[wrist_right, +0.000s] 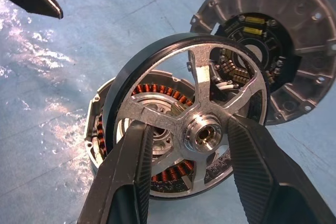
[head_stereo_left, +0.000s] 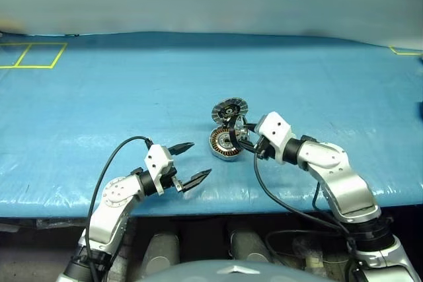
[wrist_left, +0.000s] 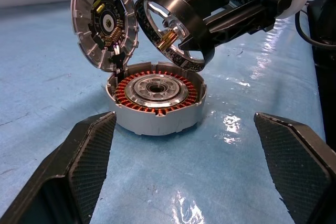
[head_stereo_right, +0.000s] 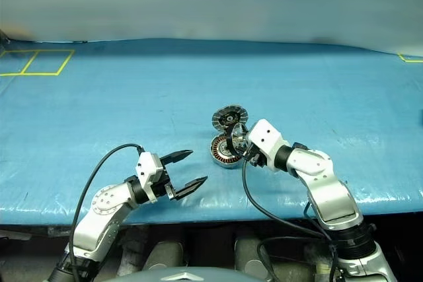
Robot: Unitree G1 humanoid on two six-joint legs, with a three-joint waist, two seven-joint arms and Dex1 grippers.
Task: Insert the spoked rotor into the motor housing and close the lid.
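The motor housing lies flat on the blue table, its copper windings facing up. Its lid stands open on the hinge at the housing's far edge, dark inner face showing. The spoked rotor hangs tilted just above the housing, apart from it, with my right gripper part open on its spokes, a finger on either side of the silver hub. In the head views the rotor sits between the lid and the housing. My left gripper stands open and empty, level, a short way to the housing's left and pointing at it.
The blue sheet covers the whole table, with its front edge just beneath my arms. Yellow tape squares mark the far left corner. A black cable loops below my right wrist.
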